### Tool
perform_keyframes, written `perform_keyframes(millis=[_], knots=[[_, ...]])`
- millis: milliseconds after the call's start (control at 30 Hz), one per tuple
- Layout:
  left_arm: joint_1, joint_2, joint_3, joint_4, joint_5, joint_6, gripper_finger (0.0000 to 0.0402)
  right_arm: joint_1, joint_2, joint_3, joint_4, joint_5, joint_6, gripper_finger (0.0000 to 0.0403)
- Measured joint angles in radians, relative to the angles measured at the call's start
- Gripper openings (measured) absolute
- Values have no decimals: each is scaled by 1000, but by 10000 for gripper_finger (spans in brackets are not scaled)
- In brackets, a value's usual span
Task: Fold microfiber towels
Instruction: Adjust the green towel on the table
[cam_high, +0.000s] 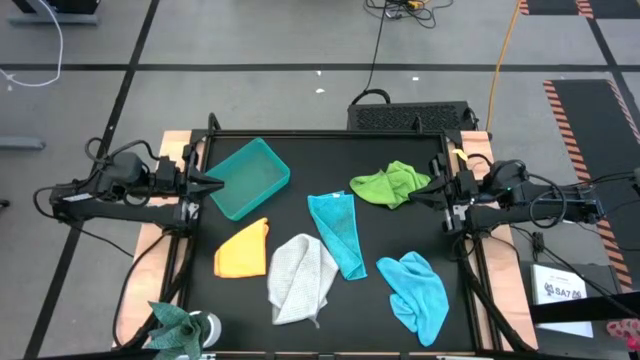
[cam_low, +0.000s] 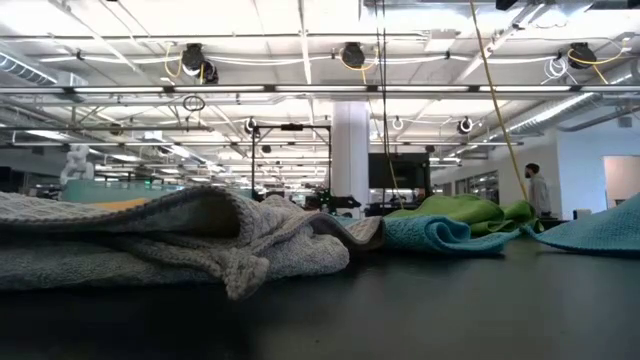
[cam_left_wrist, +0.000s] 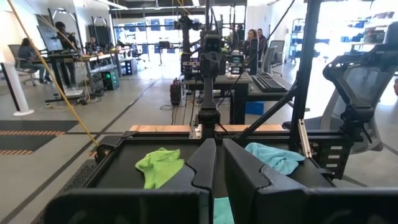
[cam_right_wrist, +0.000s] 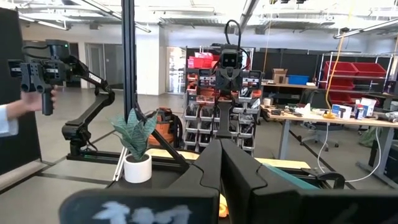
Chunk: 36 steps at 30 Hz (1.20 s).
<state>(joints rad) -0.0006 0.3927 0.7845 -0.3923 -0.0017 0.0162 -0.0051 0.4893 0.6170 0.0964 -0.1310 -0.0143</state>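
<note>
Description runs from 9 o'clock to 3 o'clock across the high view.

1. Left gripper (cam_high: 212, 182): positioned at the 9 o'clock edge of the table (cam_high: 330, 300), tips pointing toward 3 o'clock. Its jaws stand narrow, nearly together, and hold nothing. The tips are just beside the teal bin (cam_high: 250, 178).
2. Teal bin: sits at about 10 o'clock from table centre, turned at an angle.
3. Orange-yellow towel (cam_high: 243, 250): lies at 8 o'clock, partly folded, below the bin.
4. Light grey towel (cam_high: 298, 278): lies at 6 o'clock, crumpled, its edge touching the teal towel (cam_high: 338, 232).
5. Teal towel: lies near centre as a long strip.
6. Lime green towel (cam_high: 390, 183): lies bunched at 2 o'clock, just beside the right gripper (cam_high: 428, 190).
7. Light blue towel (cam_high: 417, 290): lies at 4 o'clock, crumpled.
8. Right gripper: positioned at the 3 o'clock edge, tips pointing toward 9 o'clock. Its jaws are fully together and hold nothing.
9. Potted plant (cam_high: 178, 328): stands off the 7 o'clock corner.
</note>
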Motion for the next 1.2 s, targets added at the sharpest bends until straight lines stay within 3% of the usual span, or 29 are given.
perform_keyframes(millis=[300,633,833,1067,1200], knots=[[0,0,0,5,0,-107,33,0,0,0,0,0,1,0],[0,0,0,8,31,-95,33,0,3,0,-4,0,2,0],[0,57,0,8,-69,-90,35,-2,18,0,-11,50,-34,6],[0,198,2,137,-118,29,100,-2,56,0,-37,183,-42,43],[0,261,28,114,-228,101,139,-2,77,6,-79,187,-15,75]])
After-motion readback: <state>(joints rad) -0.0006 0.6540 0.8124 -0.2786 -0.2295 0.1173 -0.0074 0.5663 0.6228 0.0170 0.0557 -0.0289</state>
